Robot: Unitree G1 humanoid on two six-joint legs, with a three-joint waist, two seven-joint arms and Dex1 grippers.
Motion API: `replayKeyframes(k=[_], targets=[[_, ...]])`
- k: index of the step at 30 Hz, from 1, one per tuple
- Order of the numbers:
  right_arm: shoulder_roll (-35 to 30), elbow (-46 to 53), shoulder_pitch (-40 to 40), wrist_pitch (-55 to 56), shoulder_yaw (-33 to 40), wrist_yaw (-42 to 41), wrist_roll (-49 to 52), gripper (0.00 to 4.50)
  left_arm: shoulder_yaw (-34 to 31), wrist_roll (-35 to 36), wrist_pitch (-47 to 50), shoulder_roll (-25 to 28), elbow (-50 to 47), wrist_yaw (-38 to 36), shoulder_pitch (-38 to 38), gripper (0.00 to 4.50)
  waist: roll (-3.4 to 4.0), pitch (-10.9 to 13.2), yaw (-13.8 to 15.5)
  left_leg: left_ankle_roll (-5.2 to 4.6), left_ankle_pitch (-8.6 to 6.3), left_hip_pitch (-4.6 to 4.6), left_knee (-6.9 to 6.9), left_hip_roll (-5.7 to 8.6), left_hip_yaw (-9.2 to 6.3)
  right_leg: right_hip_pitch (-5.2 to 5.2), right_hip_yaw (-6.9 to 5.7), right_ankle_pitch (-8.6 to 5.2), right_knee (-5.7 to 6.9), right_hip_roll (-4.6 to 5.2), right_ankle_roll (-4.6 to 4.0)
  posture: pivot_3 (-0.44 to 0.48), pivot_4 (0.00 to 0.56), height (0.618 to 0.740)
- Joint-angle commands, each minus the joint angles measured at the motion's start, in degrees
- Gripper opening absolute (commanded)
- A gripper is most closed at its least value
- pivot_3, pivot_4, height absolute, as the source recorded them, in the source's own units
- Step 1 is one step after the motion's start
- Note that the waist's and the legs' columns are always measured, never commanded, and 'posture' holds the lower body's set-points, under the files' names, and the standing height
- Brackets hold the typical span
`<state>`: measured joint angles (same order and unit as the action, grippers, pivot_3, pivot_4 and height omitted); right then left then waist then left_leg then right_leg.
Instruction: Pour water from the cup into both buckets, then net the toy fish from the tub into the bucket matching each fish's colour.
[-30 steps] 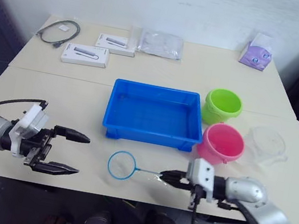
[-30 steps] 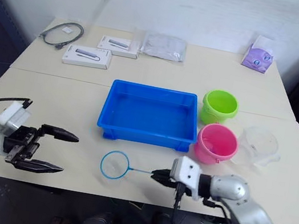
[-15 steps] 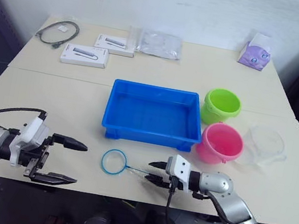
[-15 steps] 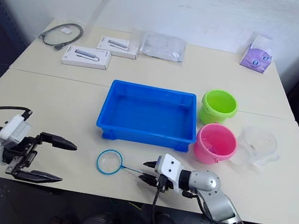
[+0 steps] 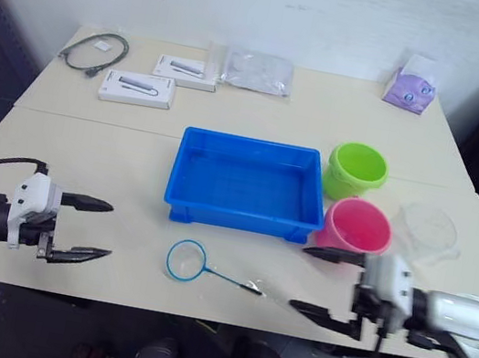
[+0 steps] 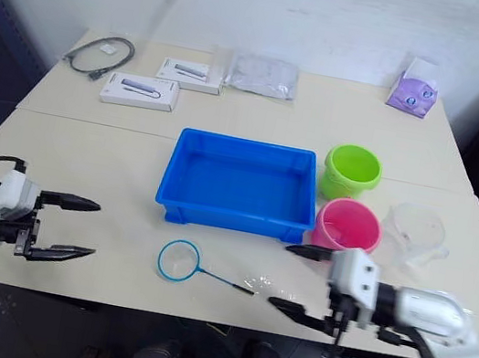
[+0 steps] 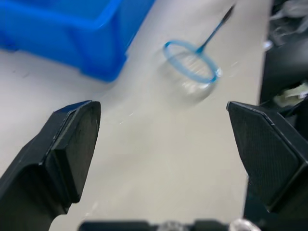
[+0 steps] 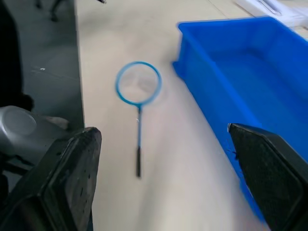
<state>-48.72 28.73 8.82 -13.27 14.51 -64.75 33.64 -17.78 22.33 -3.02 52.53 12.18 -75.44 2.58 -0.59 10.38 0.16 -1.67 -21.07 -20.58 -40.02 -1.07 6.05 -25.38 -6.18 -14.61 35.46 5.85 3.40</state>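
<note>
The blue tub (image 5: 255, 143) sits mid-table; the toy fish are out of view. To its right stand the lime green bucket (image 5: 357, 167) and the pink bucket (image 5: 358, 228), with the clear cup (image 5: 430, 229) beside the pink one. The net (image 5: 187, 260) lies flat on the table in front of the tub, its dark handle pointing right, held by nothing. My right gripper (image 5: 299, 278) is open, just right of the handle's end and in front of the pink bucket. My left gripper (image 5: 108, 230) stands open at the front left, well left of the net (image 7: 190, 67).
At the back lie a grey coiled cable (image 5: 95, 50), two white boxes (image 5: 135, 86), a clear bag (image 5: 257, 69) and a purple tissue pack (image 5: 409, 84). Both grippers and the net are close to the table's front edge.
My right gripper opened, let go of the net's handle and drew back to the right. The net now lies free on the table. My left gripper shifted slightly left.
</note>
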Motion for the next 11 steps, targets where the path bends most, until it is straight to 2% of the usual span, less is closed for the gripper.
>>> replayKeyframes(k=[1,6,11], targets=[[-0.19,-3.52,3.06,5.97,10.96,-5.43,2.86,4.44,-1.16,-2.91,-6.50,0.50,8.97,1.35,2.23,4.50,0.00,0.00,-0.10,-0.02,-0.01,0.05,0.03,0.00,0.05,0.02,0.02,0.00,0.00,-0.01,0.00,0.000,0.150,0.740],[-2.50,-11.99,4.25,8.65,19.93,-9.52,2.13,4.44,-0.21,-4.07,-10.56,-0.50,14.53,2.42,5.01,4.50,0.00,0.00,-0.07,-0.08,-0.08,0.21,0.04,0.00,0.16,0.13,0.11,0.02,0.04,0.02,0.03,0.000,0.150,0.740],[-2.16,-14.24,3.95,10.29,21.28,-8.86,0.84,4.44,-0.42,-3.26,-11.47,-2.38,12.74,4.27,5.01,4.50,0.00,0.00,-0.10,-0.04,-0.08,0.25,0.07,-0.01,0.15,0.14,0.10,0.02,0.03,0.06,0.03,0.000,0.150,0.740]])
